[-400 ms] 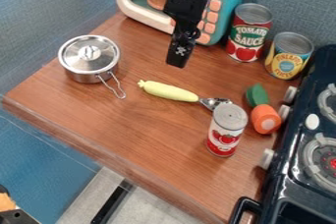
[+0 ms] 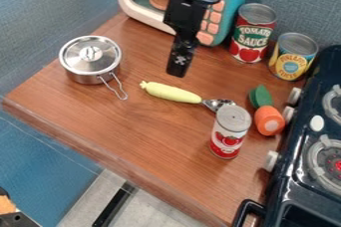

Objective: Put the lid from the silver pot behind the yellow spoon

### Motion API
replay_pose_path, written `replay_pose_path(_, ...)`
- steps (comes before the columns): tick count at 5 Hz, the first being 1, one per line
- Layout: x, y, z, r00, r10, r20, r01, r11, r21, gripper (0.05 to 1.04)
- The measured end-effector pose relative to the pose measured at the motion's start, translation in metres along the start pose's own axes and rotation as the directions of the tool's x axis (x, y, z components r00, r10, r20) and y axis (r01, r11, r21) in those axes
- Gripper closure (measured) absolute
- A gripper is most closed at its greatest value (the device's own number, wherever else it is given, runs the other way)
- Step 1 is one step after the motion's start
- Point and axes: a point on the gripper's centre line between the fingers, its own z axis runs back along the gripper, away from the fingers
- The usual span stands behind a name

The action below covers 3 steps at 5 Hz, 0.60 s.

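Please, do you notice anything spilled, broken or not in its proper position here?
I see nothing spilled or broken. The silver pot stands upright with its lid on, and the cans stand upright. The only small oddity: the metal end of the yellow spoon lies close behind the front can.

From here I count three metal-topped cylindrical cans: one red and green (image 2: 252, 34), one yellow-labelled (image 2: 293, 56), one red-and-white (image 2: 228, 134). There's one round silver lid (image 2: 77, 56), one silver metal pot (image 2: 86, 77) and one yellow-handled metal spoon (image 2: 173, 93). I also see one teal-and-cream toy microwave (image 2: 143, 19), one black toy stove (image 2: 293, 176), one rounded orange piece (image 2: 269, 120) and one green piece (image 2: 260, 96).
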Motion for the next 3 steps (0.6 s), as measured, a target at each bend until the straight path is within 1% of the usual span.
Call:
replay_pose_path(1, 0.031, -0.009, -0.015, 0.972, 0.217, -0.092, -0.212, 0.976, 0.056, 0.083)
replay_pose_path(2, 0.071, -0.016, -0.017, 0.885, 0.447, -0.133, -0.448, 0.894, 0.025, 0.083)
replay_pose_path(3, 0.095, -0.019, -0.020, 0.760, 0.641, -0.108, -0.642, 0.766, 0.030, 0.083)
